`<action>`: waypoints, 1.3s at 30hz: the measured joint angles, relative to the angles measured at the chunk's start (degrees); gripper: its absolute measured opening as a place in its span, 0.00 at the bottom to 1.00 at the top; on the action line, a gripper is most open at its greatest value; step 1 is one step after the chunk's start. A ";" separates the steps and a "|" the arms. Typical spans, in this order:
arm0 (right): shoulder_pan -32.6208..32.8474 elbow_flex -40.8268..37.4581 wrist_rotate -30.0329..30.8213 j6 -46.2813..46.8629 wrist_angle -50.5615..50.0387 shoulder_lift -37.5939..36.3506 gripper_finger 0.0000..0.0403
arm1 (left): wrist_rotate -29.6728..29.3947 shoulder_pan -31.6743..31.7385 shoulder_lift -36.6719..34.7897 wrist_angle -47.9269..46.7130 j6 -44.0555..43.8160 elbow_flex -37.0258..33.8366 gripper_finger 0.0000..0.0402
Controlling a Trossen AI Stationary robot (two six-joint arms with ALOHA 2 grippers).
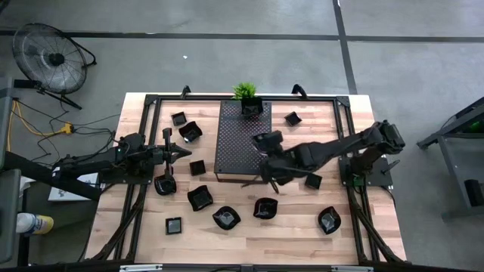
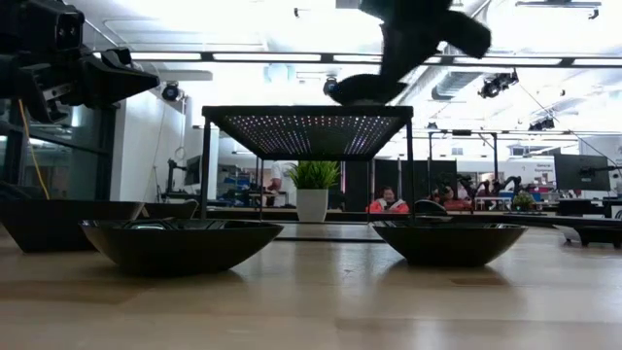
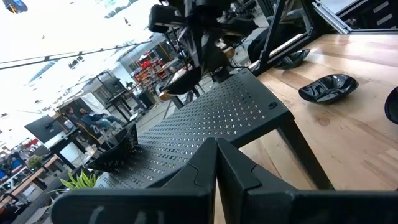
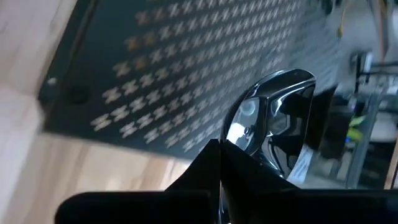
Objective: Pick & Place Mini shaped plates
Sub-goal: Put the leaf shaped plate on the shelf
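Overhead and wrist views of the rig as I drive it remotely. My right gripper (image 1: 270,175) is clamped on the rim of one mini shaped plate (image 4: 273,118), a glossy black dish held edge-up above the near right corner of the perforated tray (image 1: 242,140); the right wrist view shows the dish pinched between the fingers with the tray's patterned deck just behind it. In the low view the same plate hangs dark over the raised tray, not yet touching it. My left gripper (image 1: 181,151) is pressed shut on nothing, waiting over the left half of the table, beside the tray's left edge.

Progress, as I judge it: early. The tray deck carries one black plate at its far end, in front of the small green plant (image 1: 245,92). The remaining plates lie scattered on the wooden table (image 1: 144,219): several to the left of the tray, including a wavy one (image 1: 190,131) and a square one (image 1: 178,118); a row along the near side, such as the rounded dish (image 1: 226,217); two square plates to the right of the tray. If the tray is the destination, the held plate would be the second set down, with all the others left to fetch.
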 joint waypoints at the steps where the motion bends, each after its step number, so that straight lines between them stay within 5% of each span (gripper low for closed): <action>1: -0.80 0.00 -1.04 -2.27 1.73 0.00 0.00 | 0.00 0.00 0.00 0.00 0.00 0.00 0.00; 17: -12.71 0.00 -15.76 -19.13 12.19 0.00 0.00 | -0.02 0.00 -0.01 0.00 0.00 -0.01 0.00; 39: -14.88 -0.04 -25.11 -24.80 16.70 0.61 0.00 | -0.01 -0.02 -0.01 0.00 0.00 -0.02 0.00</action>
